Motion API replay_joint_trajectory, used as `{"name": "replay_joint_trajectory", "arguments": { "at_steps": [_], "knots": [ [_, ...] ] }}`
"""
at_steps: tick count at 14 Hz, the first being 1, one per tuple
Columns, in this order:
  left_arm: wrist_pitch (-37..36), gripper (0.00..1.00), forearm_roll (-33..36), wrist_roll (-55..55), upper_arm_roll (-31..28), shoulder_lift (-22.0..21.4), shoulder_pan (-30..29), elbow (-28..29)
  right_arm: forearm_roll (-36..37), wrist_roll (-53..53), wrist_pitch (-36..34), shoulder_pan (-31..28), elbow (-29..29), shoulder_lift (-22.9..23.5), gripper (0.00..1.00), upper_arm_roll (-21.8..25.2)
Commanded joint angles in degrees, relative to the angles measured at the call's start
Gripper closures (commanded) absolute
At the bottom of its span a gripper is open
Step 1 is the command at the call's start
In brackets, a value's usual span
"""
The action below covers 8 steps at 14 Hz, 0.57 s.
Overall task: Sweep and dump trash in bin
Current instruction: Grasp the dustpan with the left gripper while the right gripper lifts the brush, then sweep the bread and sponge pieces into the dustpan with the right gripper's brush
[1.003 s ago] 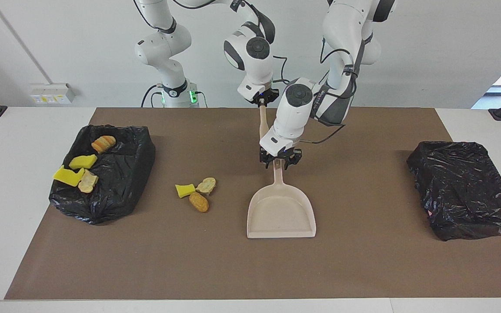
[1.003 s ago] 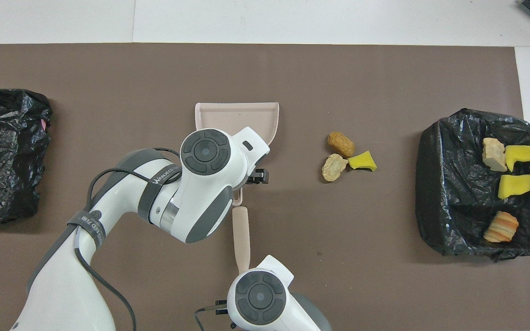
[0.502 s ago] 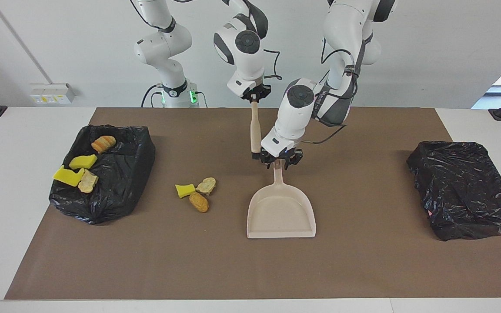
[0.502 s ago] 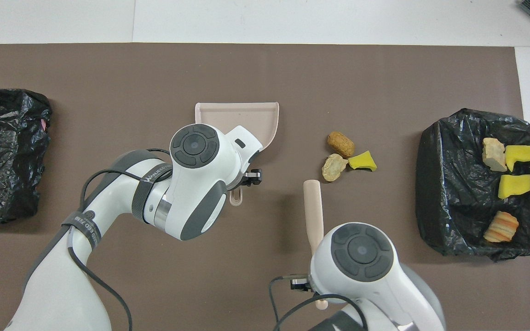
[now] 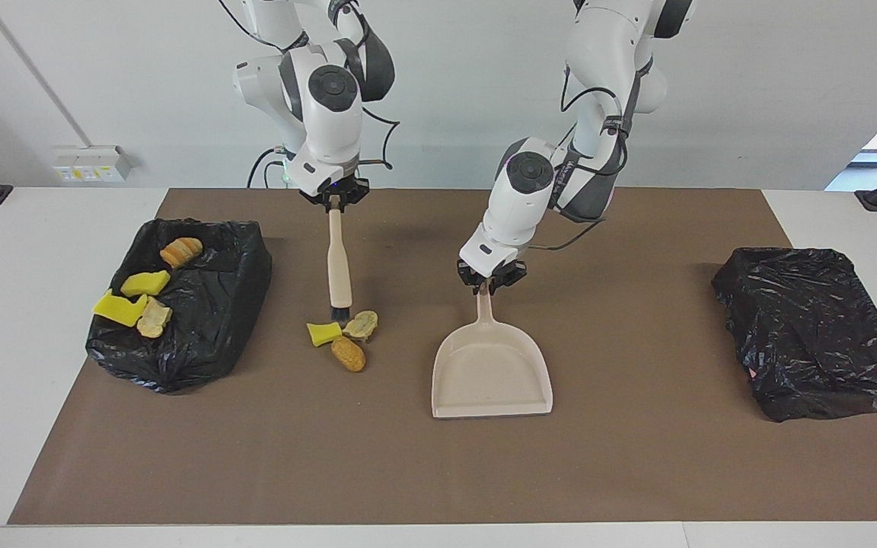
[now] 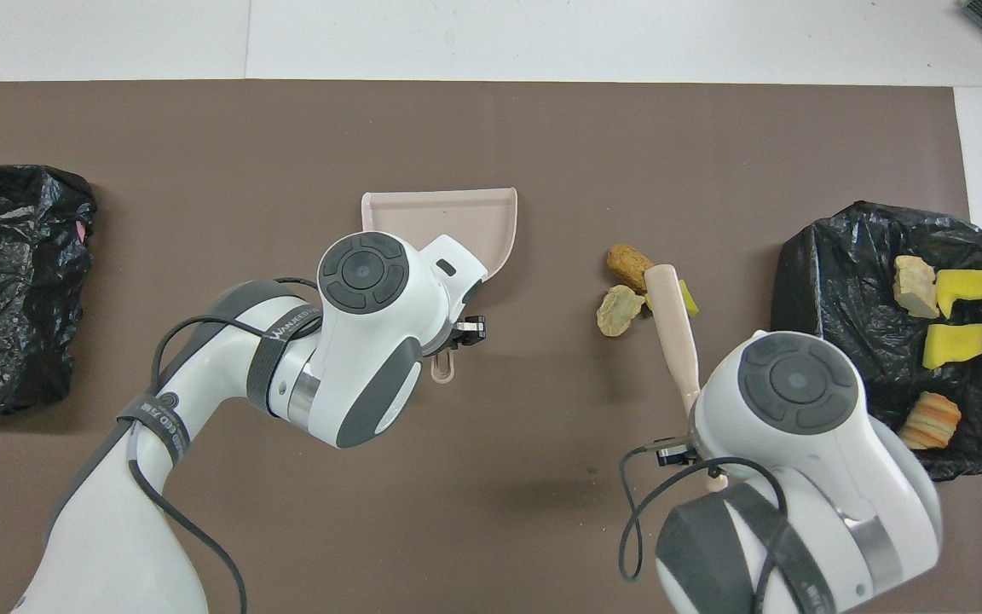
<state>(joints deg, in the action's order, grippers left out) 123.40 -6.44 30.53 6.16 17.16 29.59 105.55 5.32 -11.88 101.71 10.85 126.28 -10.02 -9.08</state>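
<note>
- Right gripper (image 5: 337, 204): fingers clamped on the top of a brush (image 5: 339, 266), held upright with bristles down, over the counter (image 5: 636, 472) just beside three loose scraps.
- Loose trash (image 5: 347, 337) (one yellow sponge chunk, two tan bread-like pieces) on the brown mat (image 5: 408, 457), between dustpan and the bin at the right arm's end.
- That black-bagged bin (image 5: 202, 320): four more scraps (image 5: 145, 293) along its rim.
- Left gripper (image 5: 490, 280): fingers closed on the handle end of the beige dustpan (image 5: 492, 373), pan flat on the mat.
- Second black bag (image 5: 815, 331) at the left arm's end.
</note>
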Motion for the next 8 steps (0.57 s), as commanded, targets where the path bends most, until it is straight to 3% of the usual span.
{"name": "replay_joint_trajectory", "arguments": {
  "at_steps": [1,2,5,6,7,8],
  "knots": [
    [0.0,0.73,-0.6,0.9,-0.4,-2.3,-0.2,3.4,5.0,6.0,3.6,-4.7,-2.8,5.3,1.00,-0.9],
    [0.3,0.59,-0.6,0.8,-0.4,-2.3,-0.2,3.4,7.0,7.0,4.5,-5.5,-3.9,6.8,1.00,-0.9],
    [0.6,0.55,-0.6,0.6,-0.4,-2.3,-0.2,3.4,10.7,8.6,8.2,-6.9,-5.3,11.2,1.00,-0.9],
    [0.6,0.59,-0.6,0.8,-0.4,-2.3,-0.2,3.4,10.7,8.6,9.5,-7.2,-5.3,12.2,1.00,-0.8],
    [0.8,0.72,-0.6,0.9,-0.4,-2.3,-0.2,3.4,10.7,8.2,10.4,-7.3,-5.3,12.8,1.00,-0.8],
    [0.7,0.92,-0.6,1.0,-0.4,-2.3,-0.2,3.4,10.2,7.4,10.5,-7.3,-5.2,13.9,1.00,-0.9]
  ]
}}
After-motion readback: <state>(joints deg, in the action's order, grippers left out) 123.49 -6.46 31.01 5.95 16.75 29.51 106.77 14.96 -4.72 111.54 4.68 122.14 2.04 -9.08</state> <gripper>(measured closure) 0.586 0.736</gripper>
